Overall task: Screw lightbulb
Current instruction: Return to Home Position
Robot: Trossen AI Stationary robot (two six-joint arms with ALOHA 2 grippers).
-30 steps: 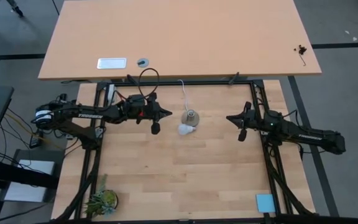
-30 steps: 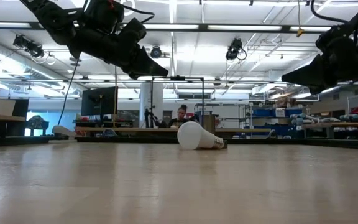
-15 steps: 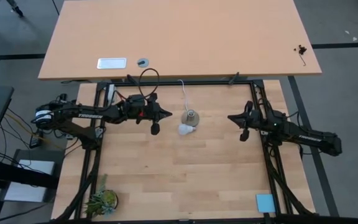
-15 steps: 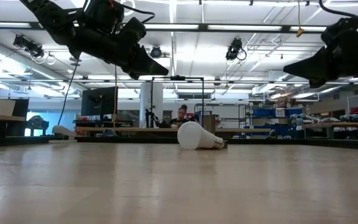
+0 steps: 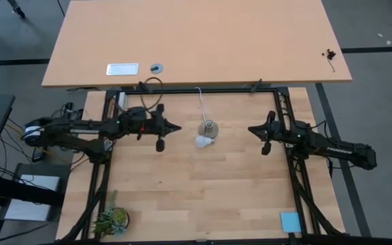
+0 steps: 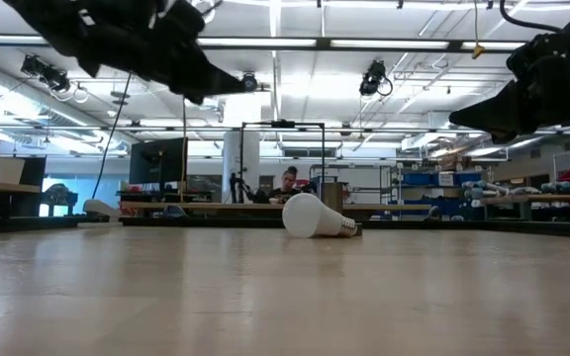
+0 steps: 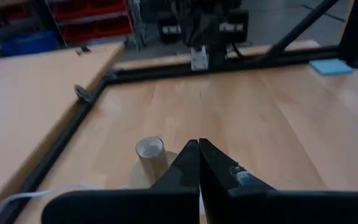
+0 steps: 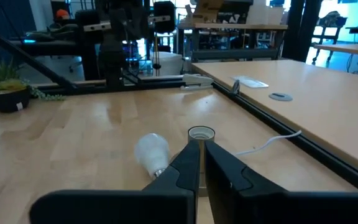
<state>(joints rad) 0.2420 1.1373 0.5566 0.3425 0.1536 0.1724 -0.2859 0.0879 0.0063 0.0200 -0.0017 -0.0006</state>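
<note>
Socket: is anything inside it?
The socket stands open-mouthed, nothing protruding; the lightbulb lies on the table beside it. The socket's depths are hidden by its wall.

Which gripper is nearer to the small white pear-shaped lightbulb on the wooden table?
Left. In the high view, the left gripper hangs raised a short way from the lightbulb on one side; the right gripper is clearly farther off on the other.

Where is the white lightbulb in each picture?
High view: the lightbulb lies mid-table, right next to the grey socket.
Low view: the lightbulb lies on its side, mid-picture.
Left wrist view: not in it; only the socket shows.
Right wrist view: the lightbulb lies beside the socket.
Shared landmark: the grey socket, seen in every view but the low one.
</note>
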